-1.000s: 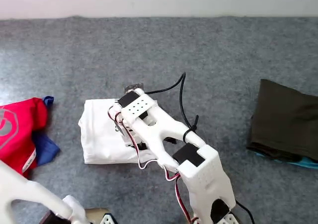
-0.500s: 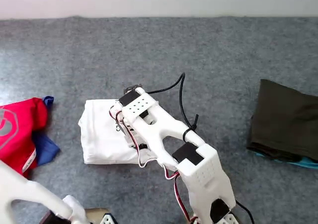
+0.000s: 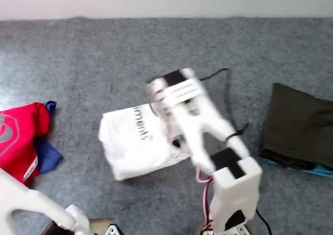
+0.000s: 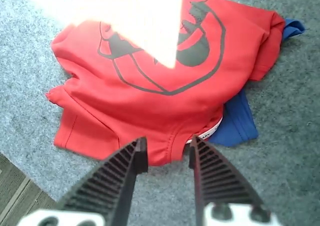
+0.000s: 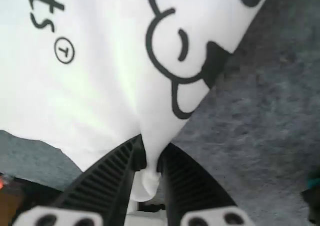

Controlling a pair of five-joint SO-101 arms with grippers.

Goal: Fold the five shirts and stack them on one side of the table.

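Observation:
A folded white shirt point(image 3: 136, 141) with black print lies mid-table. My right gripper point(image 5: 149, 158) is shut on a fold at its edge, and the white cloth point(image 5: 115, 60) hangs from the jaws above the grey table. In the high view that arm point(image 3: 192, 115) stands over the shirt's right side. My left gripper point(image 4: 167, 150) is open high above the table, facing a crumpled red shirt point(image 4: 150, 85), with nothing between its fingers. A blue shirt point(image 4: 240, 123) sticks out from under the red one. The red shirt point(image 3: 21, 138) and blue shirt point(image 3: 47, 156) lie at the table's left edge.
A folded dark olive shirt point(image 3: 297, 124) lies at the right edge on top of a light blue one point(image 3: 315, 171). The left arm point(image 3: 28, 203) crosses the near left corner. Bare grey table point(image 3: 104, 58) stretches across the back.
The right arm has swung to the right and taken the white shirt's edge with it. The shirt has shifted right and turned, and its printed side now faces up.

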